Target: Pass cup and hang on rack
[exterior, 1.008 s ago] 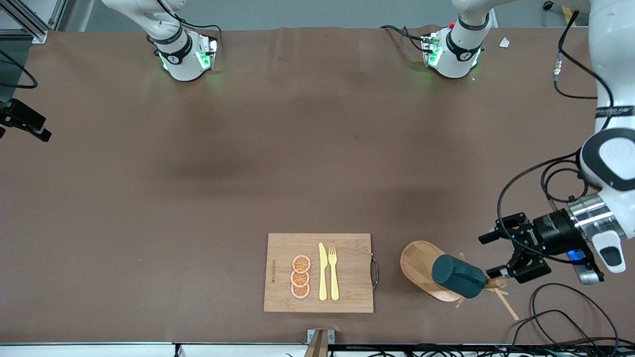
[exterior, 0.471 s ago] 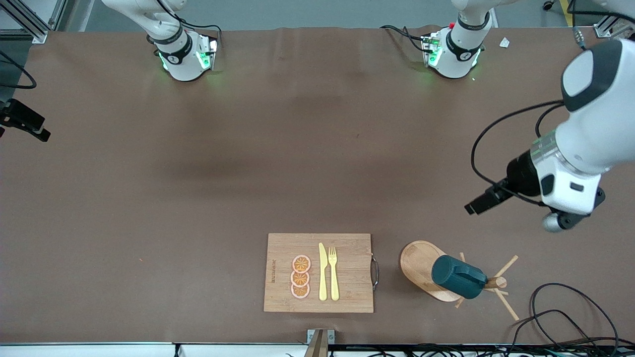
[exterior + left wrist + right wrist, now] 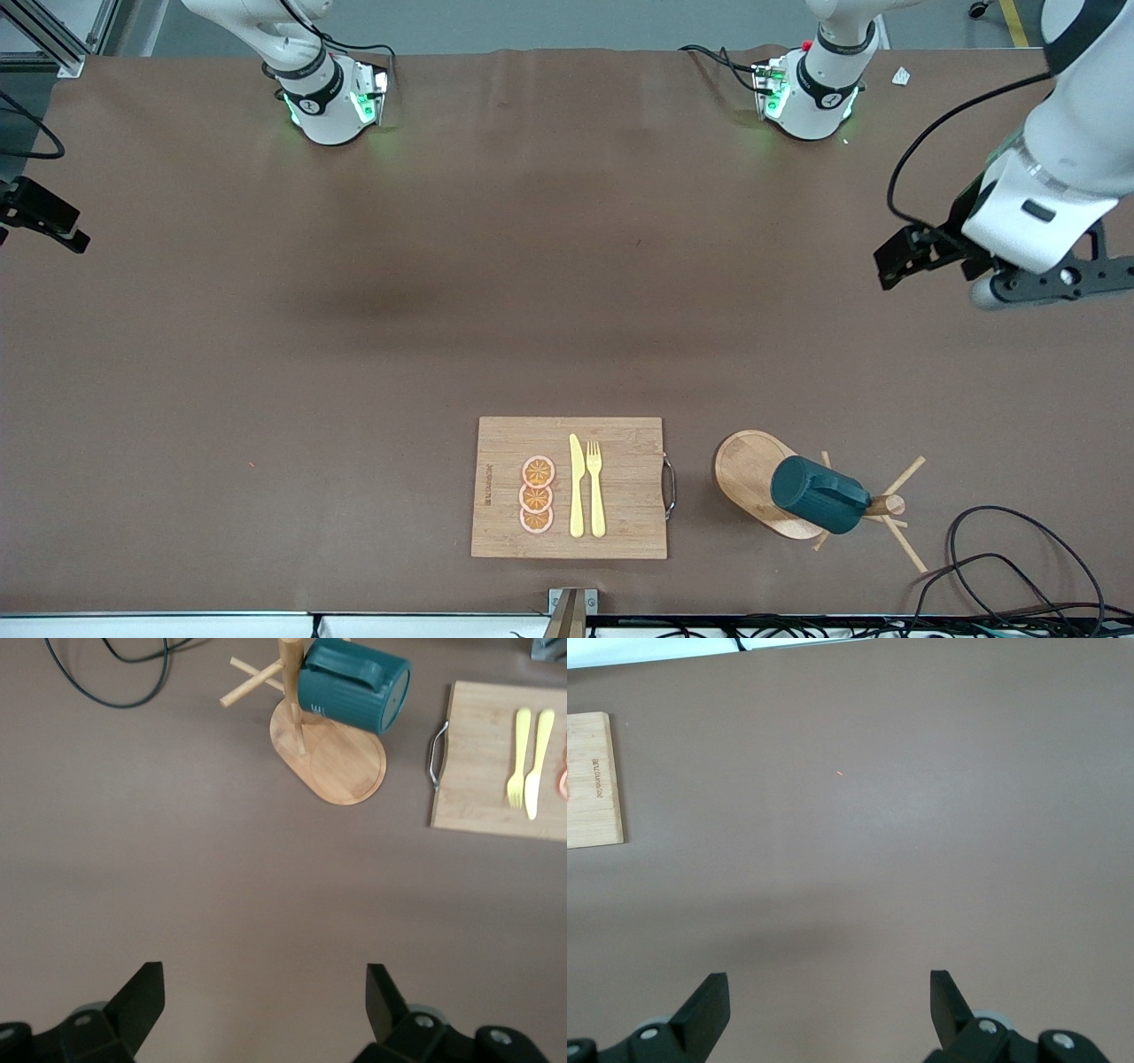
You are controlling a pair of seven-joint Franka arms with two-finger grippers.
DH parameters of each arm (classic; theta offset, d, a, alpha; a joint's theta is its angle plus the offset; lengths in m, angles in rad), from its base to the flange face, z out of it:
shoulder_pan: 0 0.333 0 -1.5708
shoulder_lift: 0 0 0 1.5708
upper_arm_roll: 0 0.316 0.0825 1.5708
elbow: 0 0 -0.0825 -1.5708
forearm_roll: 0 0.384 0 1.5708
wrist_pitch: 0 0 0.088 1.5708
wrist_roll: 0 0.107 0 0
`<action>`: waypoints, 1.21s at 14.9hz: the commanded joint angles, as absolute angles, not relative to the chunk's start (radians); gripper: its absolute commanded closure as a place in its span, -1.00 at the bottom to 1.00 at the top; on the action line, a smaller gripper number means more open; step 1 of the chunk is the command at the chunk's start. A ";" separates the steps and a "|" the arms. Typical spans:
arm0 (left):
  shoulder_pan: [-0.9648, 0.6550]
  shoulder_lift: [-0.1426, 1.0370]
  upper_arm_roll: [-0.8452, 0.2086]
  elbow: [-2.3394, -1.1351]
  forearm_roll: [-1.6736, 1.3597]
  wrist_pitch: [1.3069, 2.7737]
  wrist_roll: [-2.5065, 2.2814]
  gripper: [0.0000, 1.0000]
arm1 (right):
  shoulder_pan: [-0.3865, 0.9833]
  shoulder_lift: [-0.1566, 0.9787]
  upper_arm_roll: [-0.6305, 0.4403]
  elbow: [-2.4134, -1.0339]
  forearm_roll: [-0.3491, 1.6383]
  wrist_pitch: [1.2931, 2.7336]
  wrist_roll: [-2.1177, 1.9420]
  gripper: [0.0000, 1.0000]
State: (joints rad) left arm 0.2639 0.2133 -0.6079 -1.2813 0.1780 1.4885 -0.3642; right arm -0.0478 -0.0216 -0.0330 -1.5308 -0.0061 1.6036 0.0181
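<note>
The dark teal cup hangs tilted on a peg of the wooden rack, above its oval base, near the table's front edge. The left wrist view shows the cup and the rack well away from the fingers. My left gripper is open and empty over bare brown cloth. The left arm's hand is up in the air at the left arm's end of the table. My right gripper is open and empty over bare cloth, and its hand shows at the left edge of the front view.
A bamboo cutting board beside the rack carries a yellow knife, a fork and orange slices. Black cables lie by the rack at the left arm's end. A corner of the board shows in the right wrist view.
My left arm has drawn back from the rack, rising and swinging toward its base, with its gripper empty. The cup stays hanging on the rack. The right arm has not moved.
</note>
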 commanded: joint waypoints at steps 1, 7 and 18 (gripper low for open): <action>0.163 0.135 -0.482 -1.308 0.175 1.419 -0.293 -1.00 | -0.066 -0.017 -0.020 -1.519 0.003 1.594 0.020 -1.00; -0.029 0.019 -0.149 -1.414 0.008 1.381 -0.152 -1.00 | -0.067 -0.017 -0.021 -1.519 0.003 1.595 0.018 -1.00; -0.123 -0.049 -0.049 -1.529 0.009 1.439 -0.138 -1.00 | -0.066 -0.017 -0.021 -1.519 0.005 1.597 0.018 -1.00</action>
